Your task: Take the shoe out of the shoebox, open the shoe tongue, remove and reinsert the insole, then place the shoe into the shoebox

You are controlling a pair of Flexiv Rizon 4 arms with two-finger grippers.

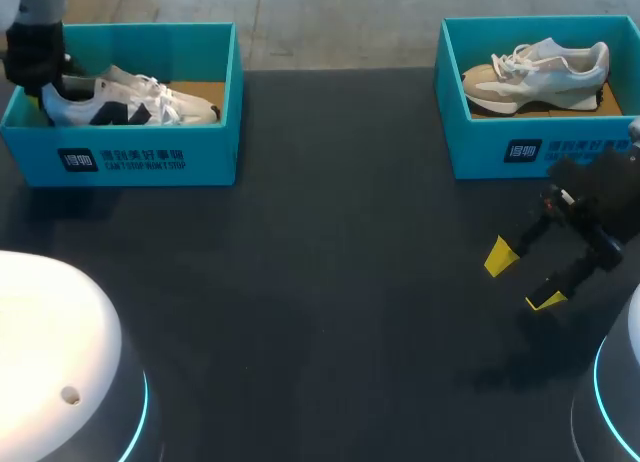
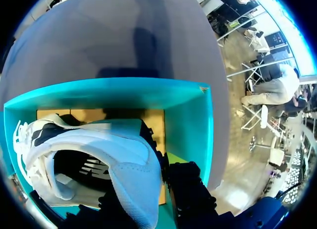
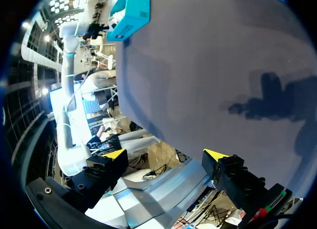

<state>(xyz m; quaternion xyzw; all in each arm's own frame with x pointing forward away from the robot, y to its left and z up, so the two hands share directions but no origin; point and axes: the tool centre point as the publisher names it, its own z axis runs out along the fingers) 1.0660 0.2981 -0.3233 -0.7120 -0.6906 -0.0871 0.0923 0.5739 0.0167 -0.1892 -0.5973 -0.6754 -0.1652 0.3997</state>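
Mostly white shoe (image 1: pixel 130 102) — dark panels

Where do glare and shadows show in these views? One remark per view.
Head view: glare washes out the white arm base at the near left. Left wrist view: a dark shadow lies on the table beyond the blue box. Right wrist view: an arm-shaped shadow falls on the table ahead of the open pincer.
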